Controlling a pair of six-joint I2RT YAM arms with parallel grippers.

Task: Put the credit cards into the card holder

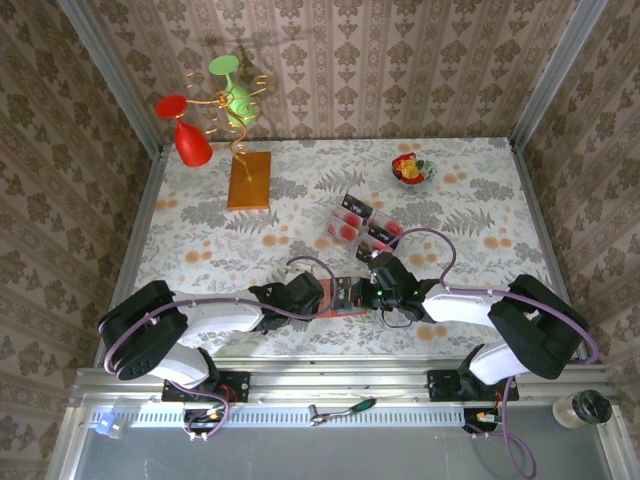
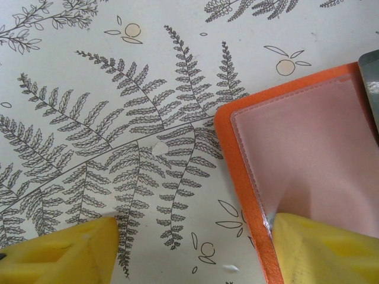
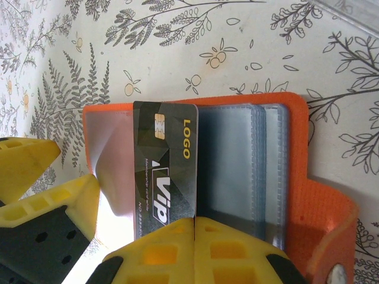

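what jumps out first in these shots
An open orange card holder lies near the front edge, a black VIP card pinched by the right fingers over its pockets. One left finger rests on its clear flap. At back left hang a red glass and a green glass.

- left arm (image 1: 215, 318), right arm (image 1: 462, 300): white shells on long links, bulky black housings at joints
- lilac cables (image 1: 432, 233) loop along both arms
- small green lights (image 1: 386, 292) on right wrist
- right gripper (image 3: 195, 228): fingers (image 3: 237, 248) yellow plastic, moulded square recesses, black insets
- black base brackets (image 1: 215, 385), bolted to metal rail (image 1: 340, 385)
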